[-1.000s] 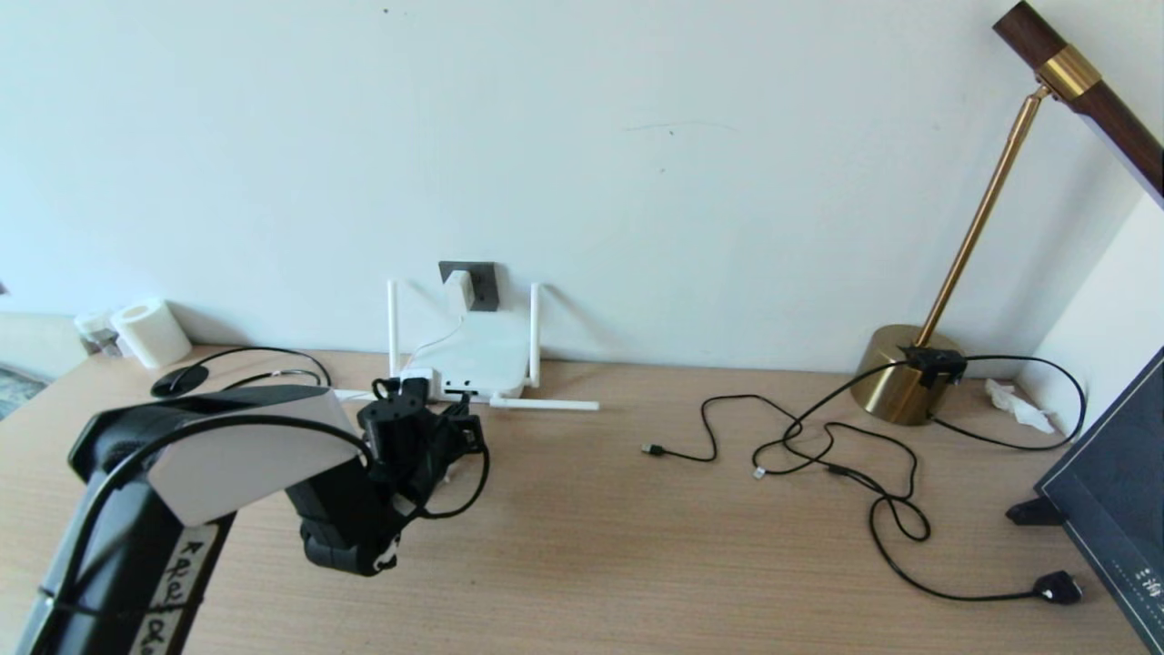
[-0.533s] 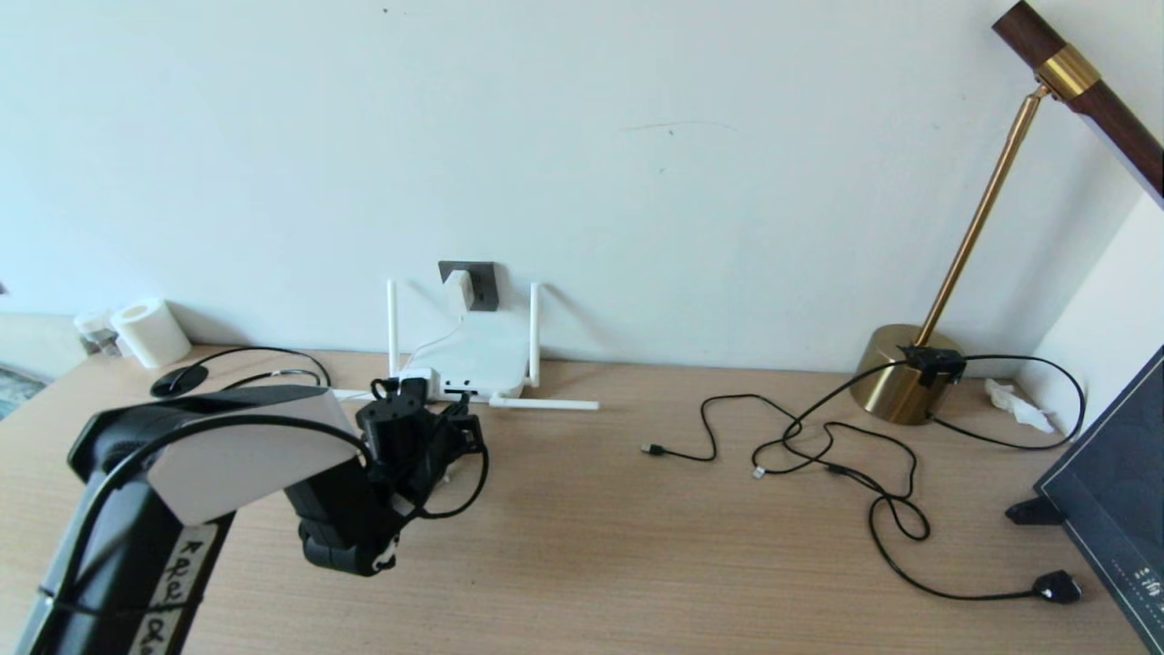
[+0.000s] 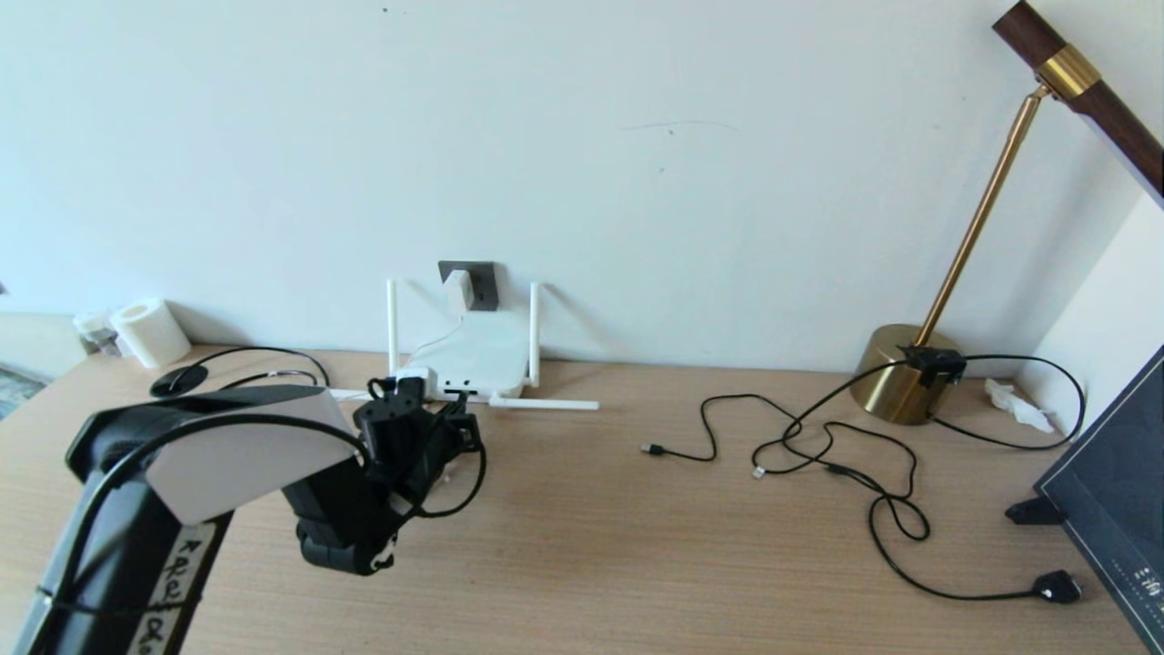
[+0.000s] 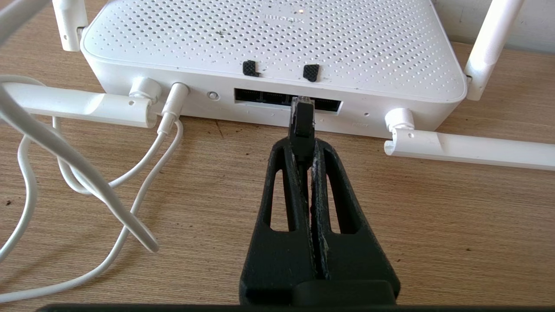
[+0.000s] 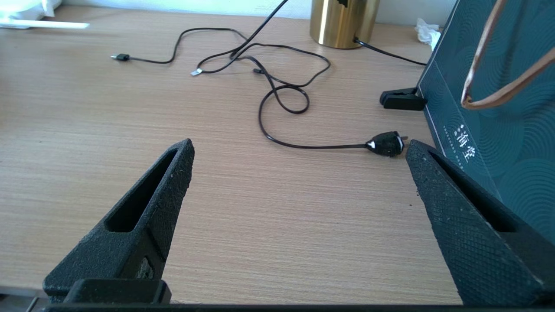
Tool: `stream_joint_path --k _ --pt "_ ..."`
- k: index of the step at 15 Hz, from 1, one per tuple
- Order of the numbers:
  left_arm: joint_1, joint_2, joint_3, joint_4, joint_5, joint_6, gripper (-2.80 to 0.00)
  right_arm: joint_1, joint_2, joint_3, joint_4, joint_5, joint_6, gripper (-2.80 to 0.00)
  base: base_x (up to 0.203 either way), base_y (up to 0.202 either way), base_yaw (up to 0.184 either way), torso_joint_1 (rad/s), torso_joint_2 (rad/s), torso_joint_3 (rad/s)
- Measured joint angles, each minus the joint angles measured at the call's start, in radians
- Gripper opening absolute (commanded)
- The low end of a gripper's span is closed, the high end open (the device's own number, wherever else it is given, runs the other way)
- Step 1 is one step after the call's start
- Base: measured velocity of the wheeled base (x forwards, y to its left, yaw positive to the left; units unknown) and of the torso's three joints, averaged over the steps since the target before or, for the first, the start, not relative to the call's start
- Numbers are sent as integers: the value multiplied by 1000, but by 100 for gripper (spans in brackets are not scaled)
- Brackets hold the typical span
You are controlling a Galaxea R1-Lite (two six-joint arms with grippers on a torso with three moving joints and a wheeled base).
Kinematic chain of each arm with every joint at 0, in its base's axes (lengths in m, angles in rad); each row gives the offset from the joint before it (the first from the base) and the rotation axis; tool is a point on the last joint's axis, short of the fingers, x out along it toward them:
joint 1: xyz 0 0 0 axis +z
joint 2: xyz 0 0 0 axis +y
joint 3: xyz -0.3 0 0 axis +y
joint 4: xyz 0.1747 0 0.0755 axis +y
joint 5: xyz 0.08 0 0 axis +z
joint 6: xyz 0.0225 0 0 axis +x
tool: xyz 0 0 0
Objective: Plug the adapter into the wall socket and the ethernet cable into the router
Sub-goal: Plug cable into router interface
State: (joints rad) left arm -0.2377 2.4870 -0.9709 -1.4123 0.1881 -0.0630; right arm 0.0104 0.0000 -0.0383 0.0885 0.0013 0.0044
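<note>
While the left gripper point(image 4: 303, 145) pinches the black boot of the ethernet cable point(image 4: 301, 123) between its closed fingers, the clear plug tip sits at the mouth of the dark port strip on the front edge of the router point(image 4: 277, 43); whether it has entered a port cannot be told. Compared with the head view 1 second earlier, the left gripper point(image 3: 450, 428) and its forearm stand very slightly nearer the router point(image 3: 480, 359); nothing else on the desk point(image 3: 591, 546) differs. Behind the router, the adapter point(image 3: 459, 291) sits in the wall socket point(image 3: 482, 284), its thin white cord point(image 4: 143, 160) running to the router's front edge. 2 antennas stand upright and 2 lie flat on the desk. The right gripper point(image 5: 299, 151) hovers over bare desk well to the right, its fingers spread wide and holding nothing, near loose black cables point(image 5: 282, 86) and a brass lamp base point(image 3: 900, 373).
</note>
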Motion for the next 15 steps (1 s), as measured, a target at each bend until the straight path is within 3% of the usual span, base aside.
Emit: stream_joint_path --k 15 --pt "2 1 -3 5 -11 -1 -280 0 0 0 0 0 0 0 0 0 0 0 0 0"
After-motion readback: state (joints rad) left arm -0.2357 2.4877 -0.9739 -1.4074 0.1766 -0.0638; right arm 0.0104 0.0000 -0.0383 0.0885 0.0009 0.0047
